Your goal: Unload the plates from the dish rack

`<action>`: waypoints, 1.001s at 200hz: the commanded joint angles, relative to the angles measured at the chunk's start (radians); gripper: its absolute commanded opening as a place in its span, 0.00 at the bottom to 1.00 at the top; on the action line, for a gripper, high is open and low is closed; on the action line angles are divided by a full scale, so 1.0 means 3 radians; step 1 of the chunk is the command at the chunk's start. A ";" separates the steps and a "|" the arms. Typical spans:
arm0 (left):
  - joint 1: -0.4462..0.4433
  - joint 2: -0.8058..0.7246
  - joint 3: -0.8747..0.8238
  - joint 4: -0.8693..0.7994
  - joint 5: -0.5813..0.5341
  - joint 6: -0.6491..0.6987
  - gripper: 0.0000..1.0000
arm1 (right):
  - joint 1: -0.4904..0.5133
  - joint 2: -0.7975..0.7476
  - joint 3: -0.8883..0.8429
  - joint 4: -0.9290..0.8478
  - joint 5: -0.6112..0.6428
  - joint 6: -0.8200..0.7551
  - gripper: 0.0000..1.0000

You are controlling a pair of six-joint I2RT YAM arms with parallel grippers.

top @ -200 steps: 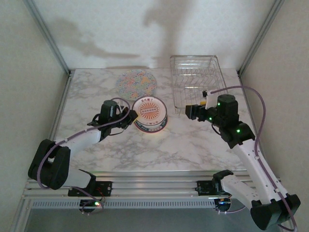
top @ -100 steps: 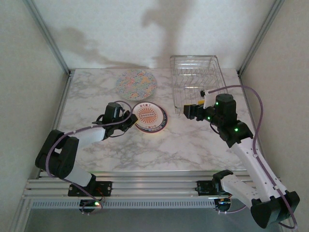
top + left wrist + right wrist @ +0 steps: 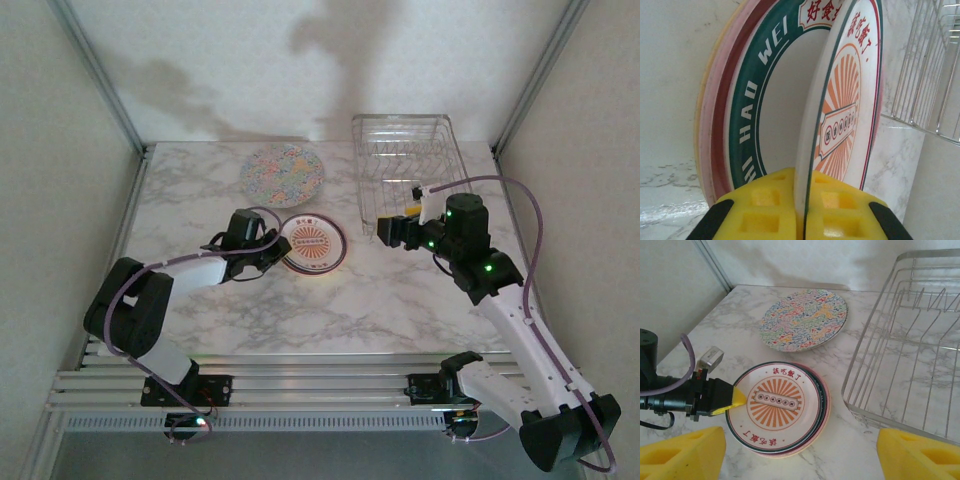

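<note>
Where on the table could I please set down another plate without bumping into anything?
The table is bare along its near edge, between the arms, and in the far left corner beside the speckled plate. It is crowded between the plate stack, its top plate pinched by the left fingers, and the dish rack, where the right fingers hover.
</note>
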 commanded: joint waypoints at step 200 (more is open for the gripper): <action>-0.0083 0.0165 0.0447 -0.0622 -0.0215 0.0195 0.32 | 0.0055 0.0058 0.0076 0.0080 -0.0039 0.0035 0.80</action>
